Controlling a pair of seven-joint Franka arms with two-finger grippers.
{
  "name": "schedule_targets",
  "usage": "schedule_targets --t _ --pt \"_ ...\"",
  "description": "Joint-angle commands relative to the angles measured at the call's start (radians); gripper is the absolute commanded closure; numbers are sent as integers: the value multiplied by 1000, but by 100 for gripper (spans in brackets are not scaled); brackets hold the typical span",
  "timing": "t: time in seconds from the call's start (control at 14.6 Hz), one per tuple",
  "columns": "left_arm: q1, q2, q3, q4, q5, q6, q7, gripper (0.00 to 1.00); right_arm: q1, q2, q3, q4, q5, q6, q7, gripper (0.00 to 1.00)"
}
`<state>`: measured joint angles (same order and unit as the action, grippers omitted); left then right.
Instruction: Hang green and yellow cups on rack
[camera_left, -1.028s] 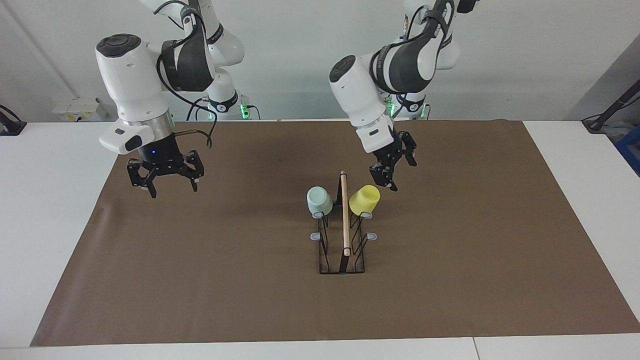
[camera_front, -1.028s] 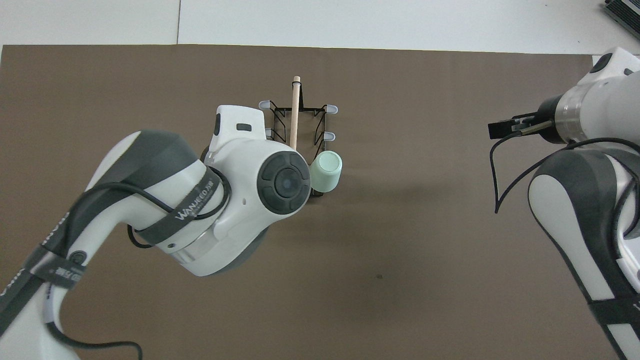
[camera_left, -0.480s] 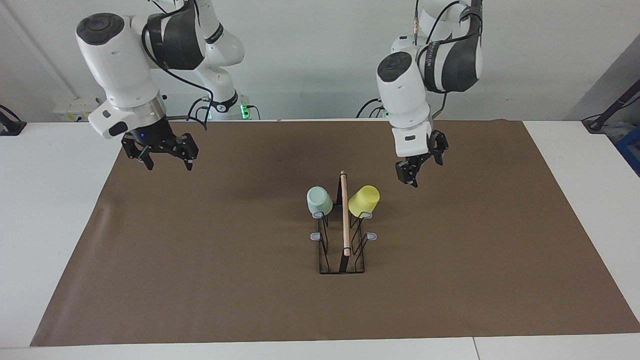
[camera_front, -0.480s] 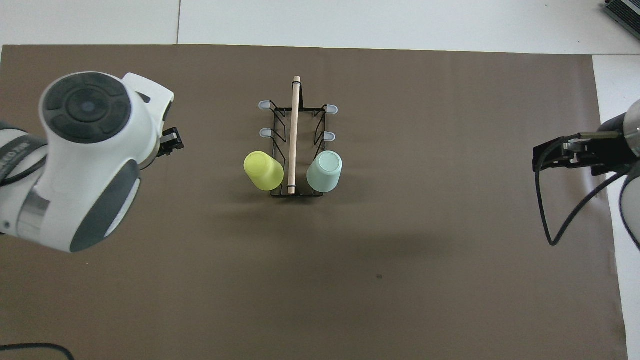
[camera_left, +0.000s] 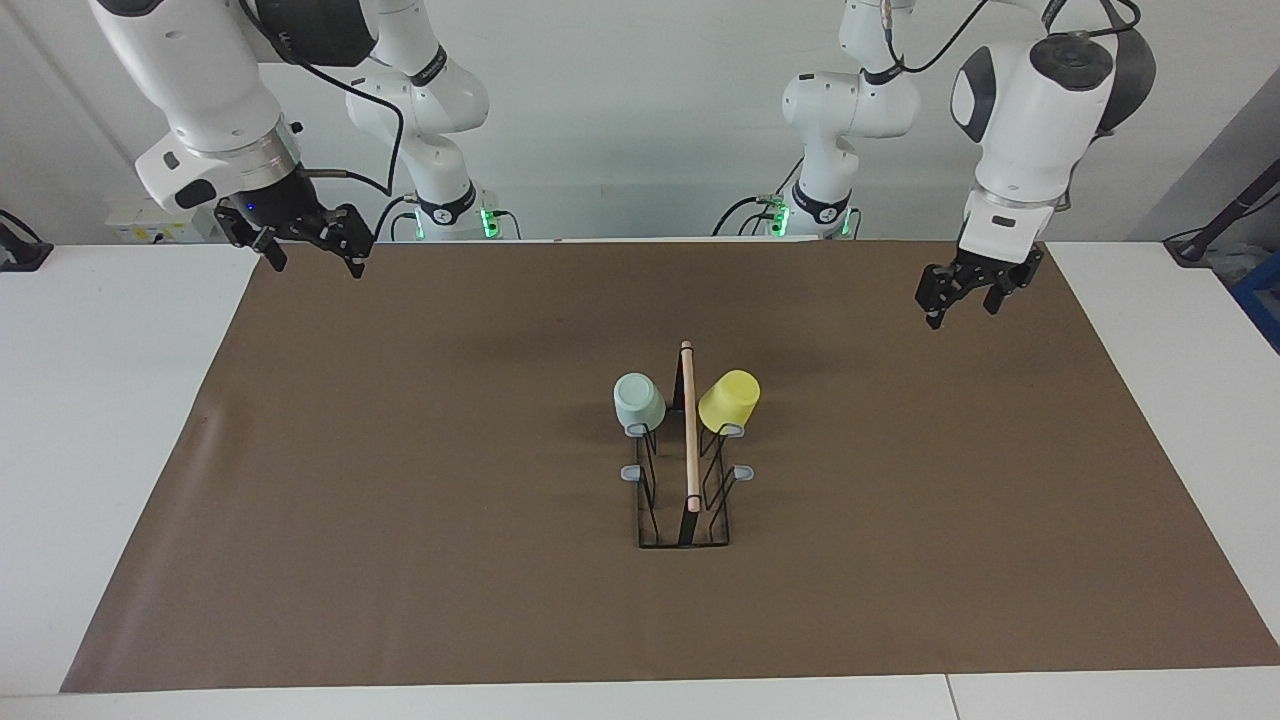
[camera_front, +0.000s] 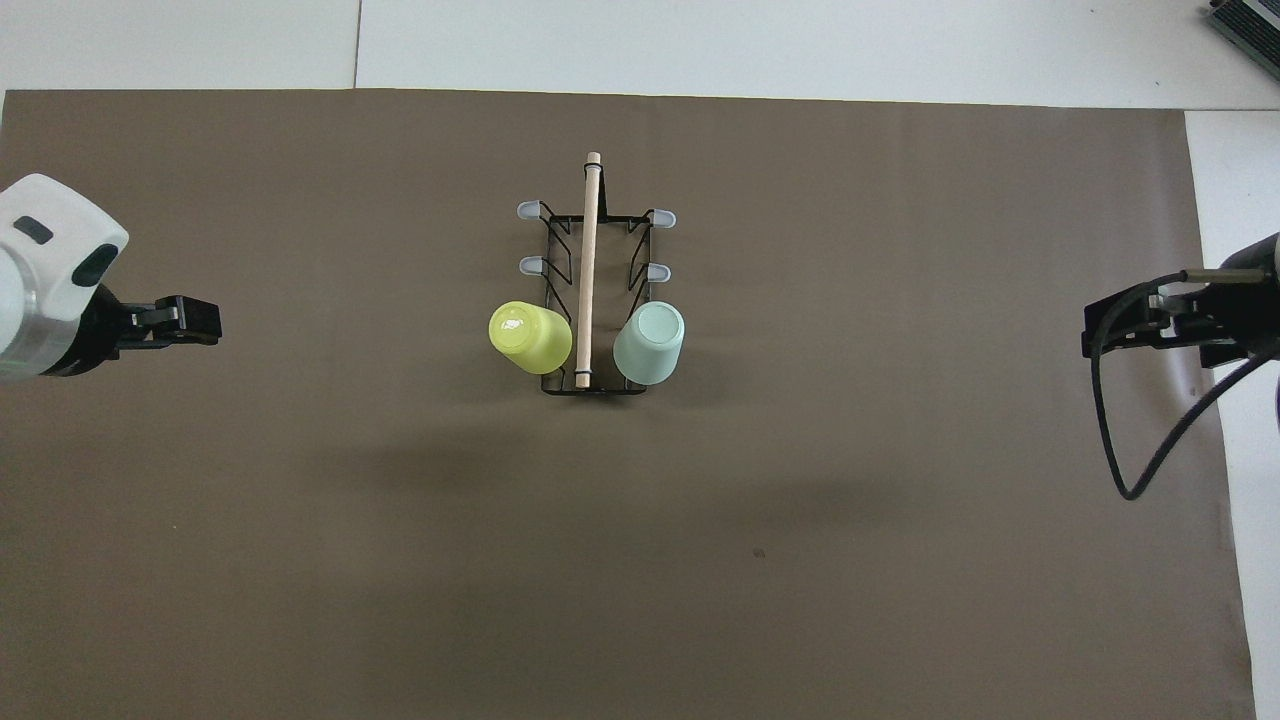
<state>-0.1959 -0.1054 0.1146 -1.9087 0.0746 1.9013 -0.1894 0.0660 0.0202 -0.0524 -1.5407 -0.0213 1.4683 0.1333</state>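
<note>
Both end effectors are seen raised and empty, well apart from the rack (camera_left: 686, 470). Left end effector (camera_left: 960, 303) is held over the mat (camera_left: 400, 500) at the left arm's end, fingers parted and nothing between them. Right end effector (camera_left: 311, 249) is held over the mat's edge at the right arm's end, fingers spread wide, also with nothing in them.

At mid-mat the rack is found standing, its wooden rod (camera_left: 689, 430) running along the top. Two cups are seen hung mouth-down on the pair of prongs nearest the robots: green cup (camera_left: 638, 400) on the side toward the right arm, yellow cup (camera_left: 729, 400) on the side toward the left arm (both tilted outward from the rod). Four grey-tipped prongs are left bare. White bench (camera_left: 110, 400) is seen around the mat.
</note>
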Motion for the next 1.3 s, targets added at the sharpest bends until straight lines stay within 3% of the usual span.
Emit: schedule_targets --t 0.0,0.14,0.48,0.69,1.03,1.23 --pt "29 15 -4 52 -50 -5 137 9 -52 6 2 8 50 -13 -6 0" --pt "41 36 -10 114 -56 -25 188 4 -51 4 3 2 41 -8 -26 0" --pt "76 133 -33 351 -79 -227 199 1 -45 0 16 -4 0 -5 -28 0" --pt "85 153 -62 448 -76 -326 199 1 -41 0 17 -4 1 -3 -24 0" --pt "125 102 -138 412 -82 -383 200 0 -29 0 17 -2 12 -3 -18 0" --pt "125 38 -138 324 -82 -400 200 0 -29 0 17 -2 14 -3 -17 0"
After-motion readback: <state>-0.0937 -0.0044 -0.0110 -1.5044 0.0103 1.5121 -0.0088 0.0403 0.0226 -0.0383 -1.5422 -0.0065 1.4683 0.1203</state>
